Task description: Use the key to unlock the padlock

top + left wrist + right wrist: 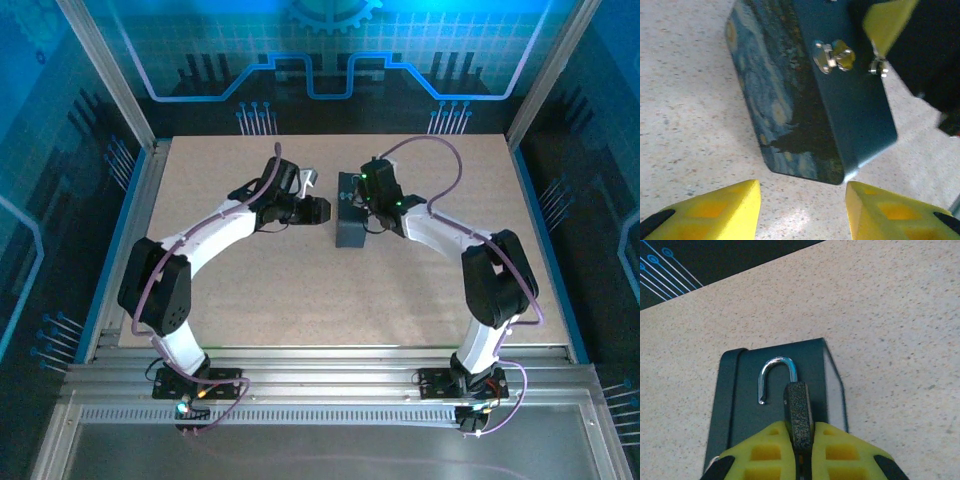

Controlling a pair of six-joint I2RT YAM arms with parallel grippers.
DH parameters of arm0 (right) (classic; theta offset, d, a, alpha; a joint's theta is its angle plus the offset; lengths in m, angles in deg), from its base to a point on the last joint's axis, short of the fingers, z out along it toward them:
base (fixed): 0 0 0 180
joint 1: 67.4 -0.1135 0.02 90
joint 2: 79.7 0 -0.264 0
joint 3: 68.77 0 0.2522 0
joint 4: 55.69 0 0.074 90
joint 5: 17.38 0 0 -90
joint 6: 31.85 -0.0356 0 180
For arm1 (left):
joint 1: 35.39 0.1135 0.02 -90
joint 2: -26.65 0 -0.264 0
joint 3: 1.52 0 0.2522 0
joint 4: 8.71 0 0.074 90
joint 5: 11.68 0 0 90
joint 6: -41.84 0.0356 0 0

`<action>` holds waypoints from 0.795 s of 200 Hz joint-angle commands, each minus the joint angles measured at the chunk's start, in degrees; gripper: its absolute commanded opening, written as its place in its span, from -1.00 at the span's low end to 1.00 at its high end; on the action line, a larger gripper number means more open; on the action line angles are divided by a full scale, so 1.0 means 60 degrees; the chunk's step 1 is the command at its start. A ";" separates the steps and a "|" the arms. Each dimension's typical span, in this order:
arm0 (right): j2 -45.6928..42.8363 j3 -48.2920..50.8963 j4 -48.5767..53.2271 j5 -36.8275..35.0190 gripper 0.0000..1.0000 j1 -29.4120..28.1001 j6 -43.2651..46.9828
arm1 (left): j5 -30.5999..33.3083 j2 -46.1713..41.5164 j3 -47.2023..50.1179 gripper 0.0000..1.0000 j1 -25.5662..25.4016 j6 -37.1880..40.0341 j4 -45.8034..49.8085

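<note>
Yellow left fingers (715,210) stand apart, holding nothing, near the dark blue tin (850,115) on the tabletop (685,100). Over the tin, the right fingers (765,452) clamp the padlock (798,412), its shackle (774,363) swung open.

The top view is moderately bright and even, washed with a blue cast from the glowing panels (330,60) around the desk (250,290). Arm shadows on the desk are faint and soft, and the black parts lose detail. The left wrist view is blurred throughout: the tin (810,110) looks smeared, a white glint sits on its near corner, and the left pincer (802,200) is out of focus. The right wrist view is sharper, with crisp desk grain; the padlock (798,412) shows its speckle, and its shackle (776,360) carries bright glare.
</note>
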 commanded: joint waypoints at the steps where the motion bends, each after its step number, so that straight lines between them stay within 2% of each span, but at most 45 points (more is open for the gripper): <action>1: -0.1121 0.0482 0.0374 0.0410 -0.98 0.0851 0.0830 | 0.0845 -0.0320 0.0068 0.00 0.0370 -0.0024 0.0353; 24: -0.2036 0.1618 0.0652 0.1544 -0.88 0.1839 0.1433 | 0.1172 -0.0701 0.0294 0.02 0.0622 0.0175 0.0561; 51: -0.2111 0.3002 0.0901 0.2986 -0.84 0.2735 0.1870 | 0.1856 -0.1034 0.0449 0.04 0.0766 0.0457 0.0660; 73: -0.2074 0.4405 0.0213 0.3461 -0.84 0.2922 0.1824 | 0.2450 -0.1164 0.0293 0.04 0.0804 0.0693 0.0971; 99: -0.1971 0.4858 0.0124 0.3487 -0.73 0.3003 0.1759 | 0.2782 -0.1536 0.0407 0.07 0.0804 0.0958 0.0863; 116: -0.2015 0.4697 0.0422 0.3503 -0.49 0.3118 0.1883 | 0.2929 -0.1714 0.0430 0.10 0.0820 0.1081 0.0906; 135: -0.2162 0.4172 0.1166 0.3715 -0.10 0.3266 0.2111 | 0.2925 -0.1853 0.0456 0.13 0.0902 0.1151 0.1030; 152: -0.2601 0.3741 0.1533 0.4114 0.12 0.3198 0.2436 | 0.2869 -0.1967 0.0530 0.15 0.0992 0.1130 0.1060; 159: -0.2817 0.3603 0.1575 0.4321 0.35 0.3118 0.2515 | 0.2823 -0.2002 0.0570 0.16 0.1023 0.1093 0.1035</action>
